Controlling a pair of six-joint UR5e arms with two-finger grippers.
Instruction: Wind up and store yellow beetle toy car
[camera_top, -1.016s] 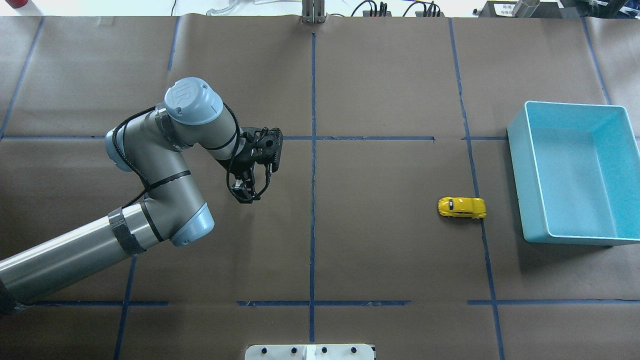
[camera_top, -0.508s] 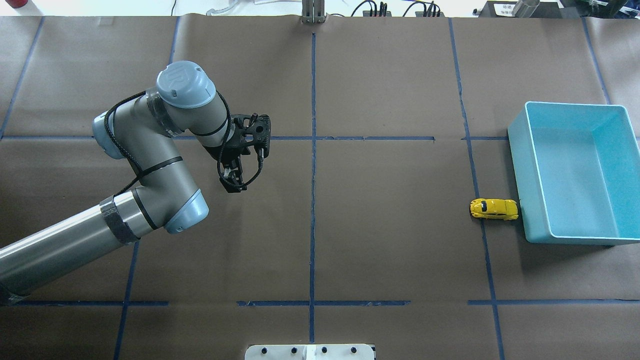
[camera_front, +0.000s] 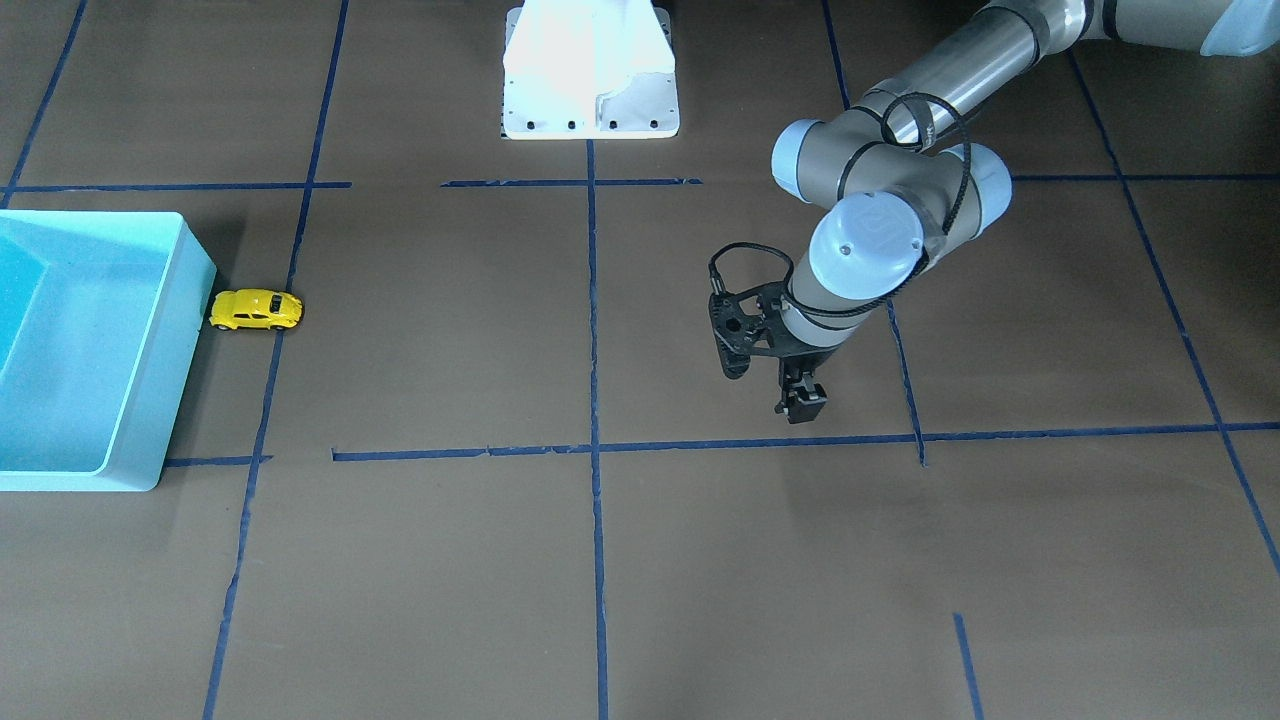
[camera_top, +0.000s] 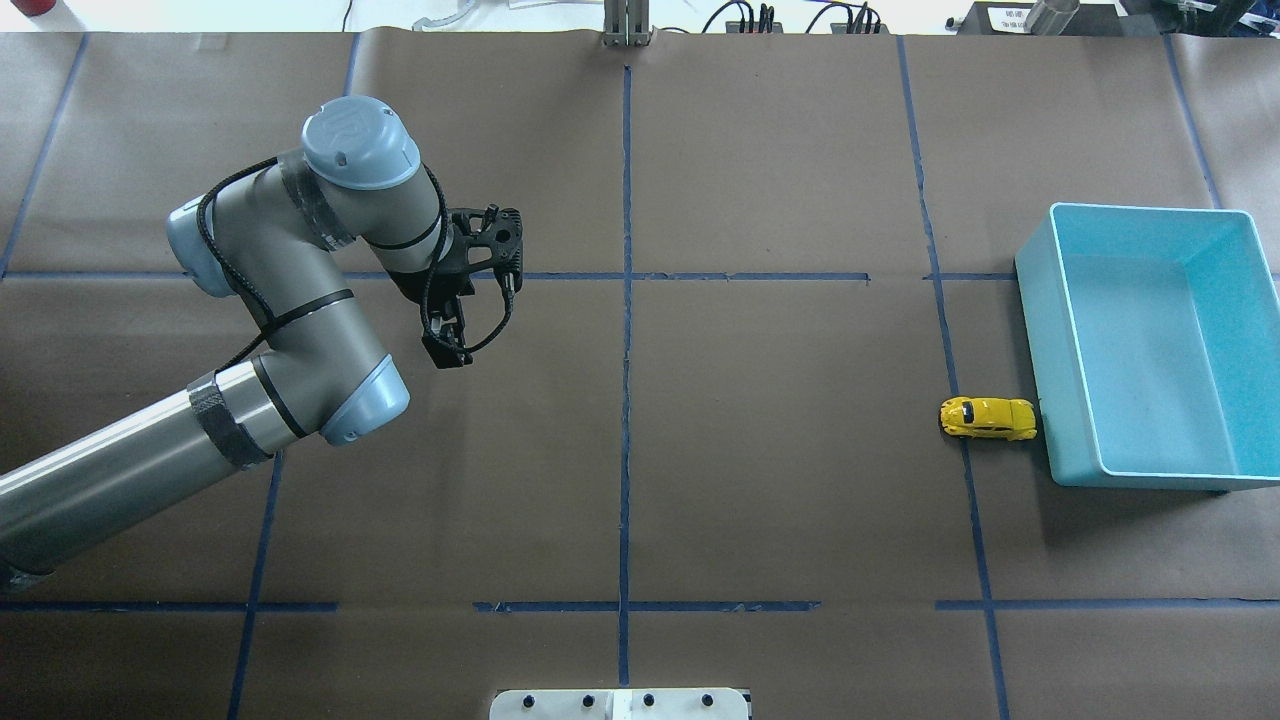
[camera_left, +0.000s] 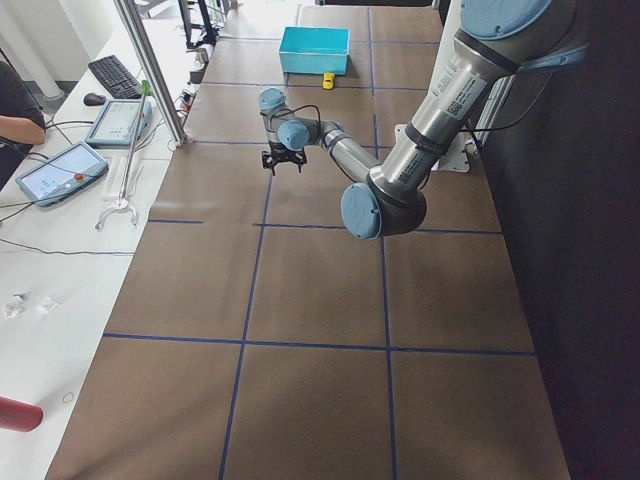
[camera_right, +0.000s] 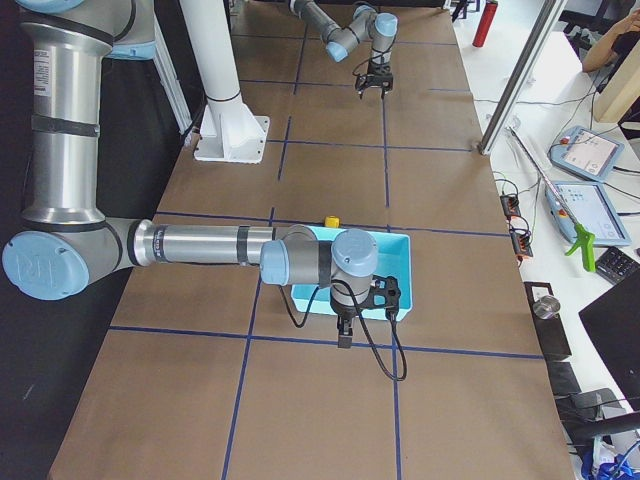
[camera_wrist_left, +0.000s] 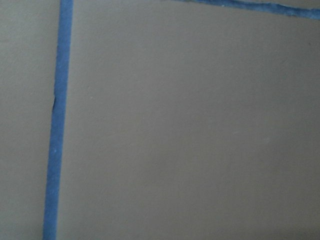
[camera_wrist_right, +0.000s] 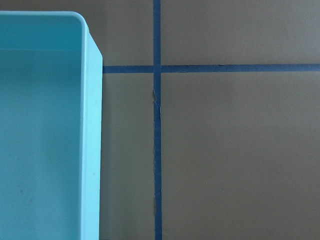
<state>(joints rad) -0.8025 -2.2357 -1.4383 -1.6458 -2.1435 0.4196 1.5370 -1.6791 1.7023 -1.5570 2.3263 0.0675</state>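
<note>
The yellow beetle toy car (camera_top: 987, 418) stands on its wheels on the brown table, one end against the outer wall of the light blue bin (camera_top: 1062, 400); it also shows in the front-facing view (camera_front: 256, 309). The bin holds nothing that I can see. My left gripper (camera_top: 447, 350) hangs over the table's left half, far from the car, open and holding nothing. My right gripper (camera_right: 343, 335) shows only in the exterior right view, by the bin's near wall, holding nothing, and I cannot tell whether it is open or closed. The right wrist view shows a bin corner (camera_wrist_right: 92, 150).
Blue tape lines (camera_top: 626, 300) divide the brown paper into squares. The white robot base plate (camera_top: 620, 703) sits at the near edge. A metal pole (camera_right: 520, 80) and side desks with tablets (camera_left: 60, 170) stand beyond the table's far edge; a person's sleeve (camera_left: 15, 100) shows there.
The car has rolled right and stopped against the bin's wall. My left arm has drawn back to the left and toward the far edge, empty.
</note>
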